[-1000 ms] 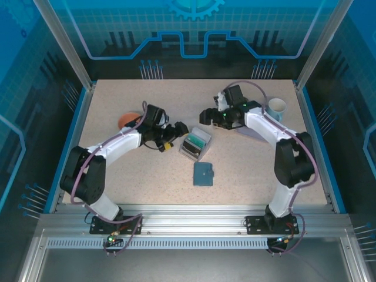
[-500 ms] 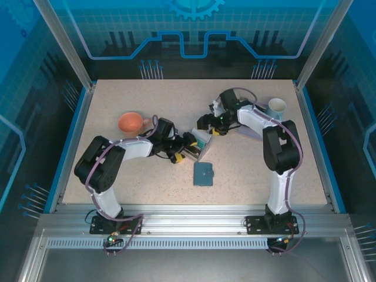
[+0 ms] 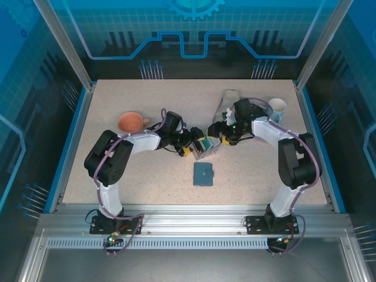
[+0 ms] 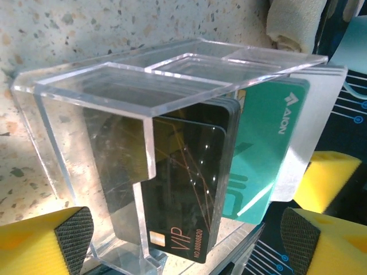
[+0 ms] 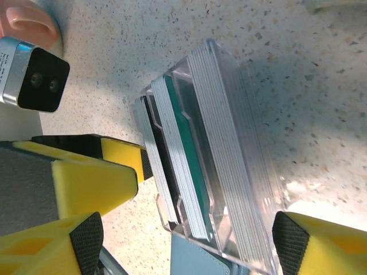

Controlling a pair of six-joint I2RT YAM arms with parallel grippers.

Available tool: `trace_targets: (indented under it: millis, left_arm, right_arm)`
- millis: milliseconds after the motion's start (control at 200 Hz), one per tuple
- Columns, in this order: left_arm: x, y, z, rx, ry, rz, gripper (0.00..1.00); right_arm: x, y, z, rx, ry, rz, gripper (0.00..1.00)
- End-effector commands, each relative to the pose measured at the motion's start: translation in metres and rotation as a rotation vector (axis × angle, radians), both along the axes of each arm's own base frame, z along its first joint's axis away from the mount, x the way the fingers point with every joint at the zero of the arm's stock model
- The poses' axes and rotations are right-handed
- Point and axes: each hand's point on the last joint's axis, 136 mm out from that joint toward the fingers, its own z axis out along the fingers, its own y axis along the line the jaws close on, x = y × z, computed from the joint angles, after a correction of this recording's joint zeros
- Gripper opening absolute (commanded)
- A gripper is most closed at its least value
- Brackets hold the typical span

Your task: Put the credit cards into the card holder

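Left claw (image 4: 183, 240) and right claw (image 5: 186, 243) both gape wide and empty, straddling the clear stand (image 4: 114, 91) that holds the cards (image 4: 252, 160). The wallet (image 3: 204, 174) lies apart. With 2 claws crowding 1 stand, they may collide or tip it.

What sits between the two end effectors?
A clear stand holding teal and black credit cards, flanked by the left end effector and right end effector; the top view shows it.

Speckled table (image 3: 117, 100) inside blue, seemingly glass walls (image 3: 194, 35).
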Motion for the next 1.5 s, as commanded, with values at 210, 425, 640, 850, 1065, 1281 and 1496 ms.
trace_targets:
  millis: [210,425,640,850,1065,1281,1496]
  left_arm:
    - [-0.01,0.019,0.005,0.127,-0.035,0.003,0.73]
    - [-0.006,0.016,0.0,0.125,-0.029,-0.002,0.68]
    - [-0.001,0.012,-0.007,0.124,-0.014,-0.002,0.66]
    - [-0.007,0.017,-0.01,0.129,-0.008,0.009,0.56]
    - [-0.009,0.021,-0.015,0.149,-0.003,0.015,0.39]
    - [-0.006,0.018,-0.024,0.152,0.026,0.016,0.35]
    - [-0.011,0.022,-0.035,0.178,0.054,0.014,0.34]
  right_arm:
    - [0.013,-0.05,0.028,-0.458,-0.19,0.061,0.71]
    - [0.015,-0.043,0.026,-0.619,-0.222,0.197,0.67]
    - [0.018,-0.025,0.023,-0.631,-0.226,0.291,0.66]
    - [0.019,-0.015,0.014,-0.678,-0.213,0.324,0.67]
    - [0.02,-0.013,0.009,-0.669,-0.202,0.317,0.67]
    - [0.021,-0.015,0.004,-0.686,-0.193,0.323,0.67]
    - [0.022,-0.018,-0.004,-0.733,-0.185,0.341,0.66]
